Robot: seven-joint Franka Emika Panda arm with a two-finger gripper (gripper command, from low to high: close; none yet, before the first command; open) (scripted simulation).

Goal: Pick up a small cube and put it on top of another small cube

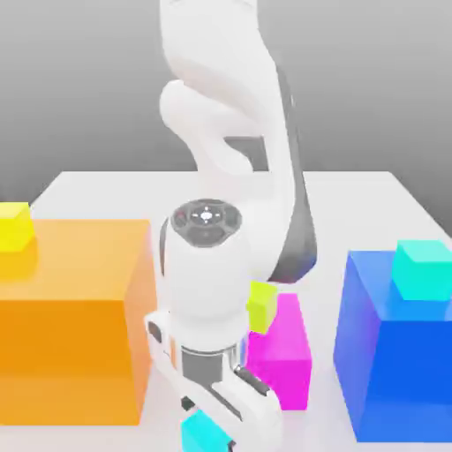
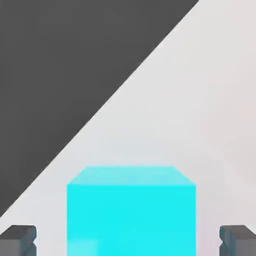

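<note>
On the exterior view's left: big orange block [image 1: 66, 353], and up on top of it sits a yellow cube [image 1: 13, 228], cut off by the picture's border.
Middle: here's the magenta block [image 1: 284, 371], partly behind the arm [image 1: 212, 282], with a yellow-green cube [image 1: 261, 307] above it, also partly covered.
On the exterior view's right: big blue block [image 1: 393, 371], and there's the turquoise cube [image 1: 424, 269], riding on its top.
In the way: the arm comes down between the orange and blue blocks, in front of the magenta one.
Worktop [image 1: 344, 199]: pale, carrying all the blocks; in the hand view its edge cuts diagonally against dark grey.
Cyan cube [image 2: 131, 220]: down low, nearer the camera than the big blocks in the exterior view, and right between the pincer's two tips.
Pincer [image 2: 128, 242]: wide open, space on both sides of the cyan cube, nothing gripped!
</note>
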